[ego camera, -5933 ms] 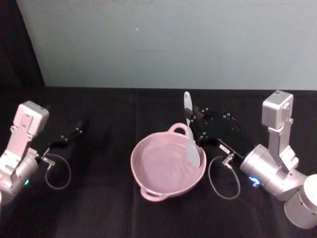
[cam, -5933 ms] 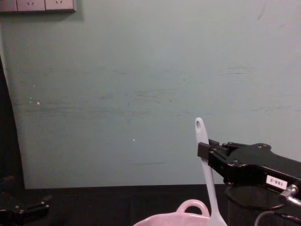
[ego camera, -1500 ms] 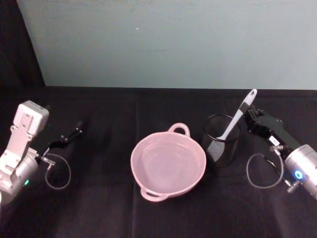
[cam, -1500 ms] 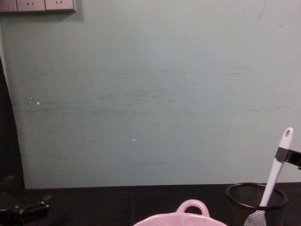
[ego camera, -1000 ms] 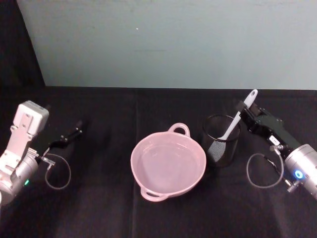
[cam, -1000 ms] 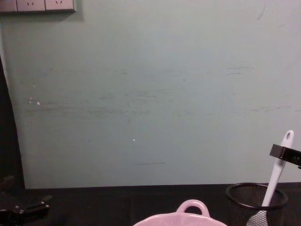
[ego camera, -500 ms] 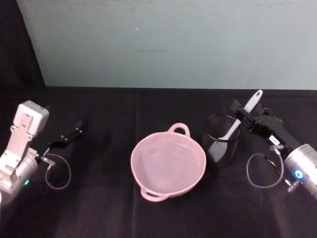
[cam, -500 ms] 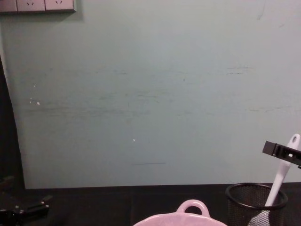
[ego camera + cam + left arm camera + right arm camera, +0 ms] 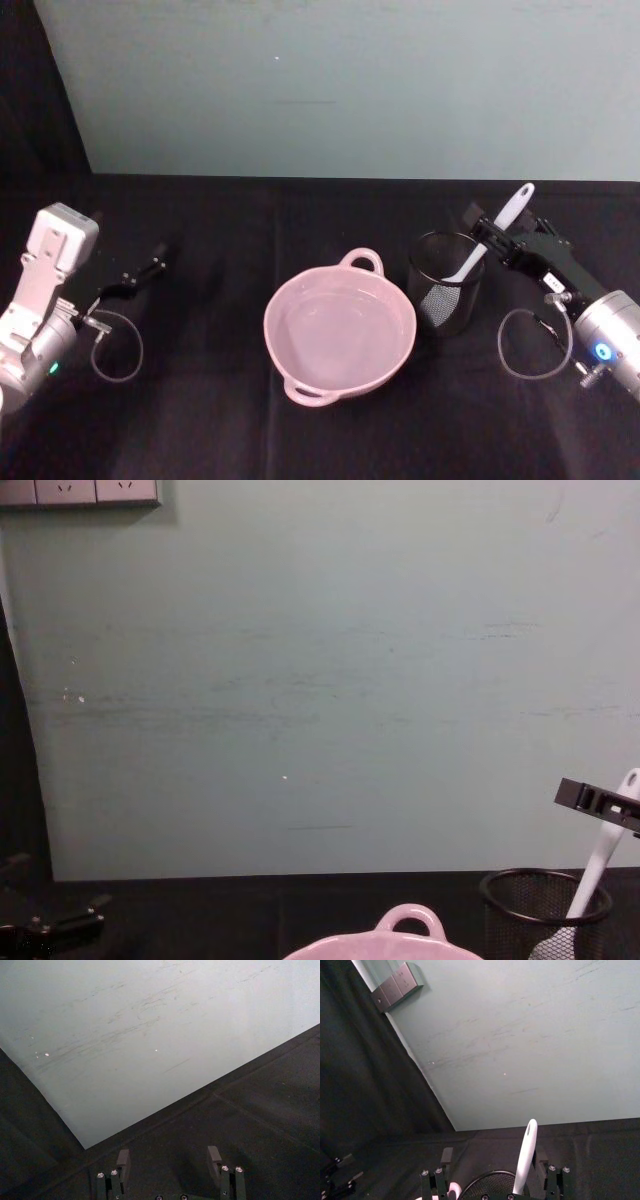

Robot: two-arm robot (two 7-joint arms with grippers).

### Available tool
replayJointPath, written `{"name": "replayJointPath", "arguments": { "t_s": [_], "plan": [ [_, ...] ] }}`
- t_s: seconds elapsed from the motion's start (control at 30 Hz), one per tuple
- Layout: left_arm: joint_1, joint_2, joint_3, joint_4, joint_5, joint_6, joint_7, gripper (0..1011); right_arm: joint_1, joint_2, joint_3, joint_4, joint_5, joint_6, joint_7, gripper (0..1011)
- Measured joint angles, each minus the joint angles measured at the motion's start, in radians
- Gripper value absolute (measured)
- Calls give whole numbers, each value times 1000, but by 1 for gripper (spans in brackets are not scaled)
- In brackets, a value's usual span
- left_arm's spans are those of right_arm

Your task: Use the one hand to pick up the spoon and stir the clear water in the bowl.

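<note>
A: Head cam?
B: High up, looks fwd/down on the black table point(image 9: 330, 440).
A: Chest?
B: Lower, side-on, mostly wall point(image 9: 320, 680). Both share the bowl point(image 9: 339, 336) & mesh cup point(image 9: 545, 912). Wrist cams face the wall.

One pink bowl point(image 9: 339, 333), one white spoon point(image 9: 489, 240), one black wire-mesh cup point(image 9: 446, 282), two black grippers, the left gripper point(image 9: 141, 272) and the right gripper point(image 9: 493, 238), and one black table point(image 9: 220, 420) under them all
</note>
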Motion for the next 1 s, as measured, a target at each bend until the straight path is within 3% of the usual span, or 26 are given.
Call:
{"name": "replayJointPath", "arguments": {
  "t_s": [0.2, 0.77, 0.87, 1.0],
  "plan": [
    [0, 0, 0, 0, 0, 0, 0, 1005, 1, 4, -3, 1, -14, -1, -6, 1002],
    [0, 0, 0, 0, 0, 0, 0, 1005, -12, 36, -3, -18, -193, 1, -90, 1002],
    [0, 0, 0, 0, 0, 0, 0, 1005, -31, 52, -5, -50, -249, 9, -117, 1002],
    [0, 0, 0, 0, 0, 0, 0, 1005, -71, 65, 4, -109, -289, 31, -149, 1002]
  ]
}}
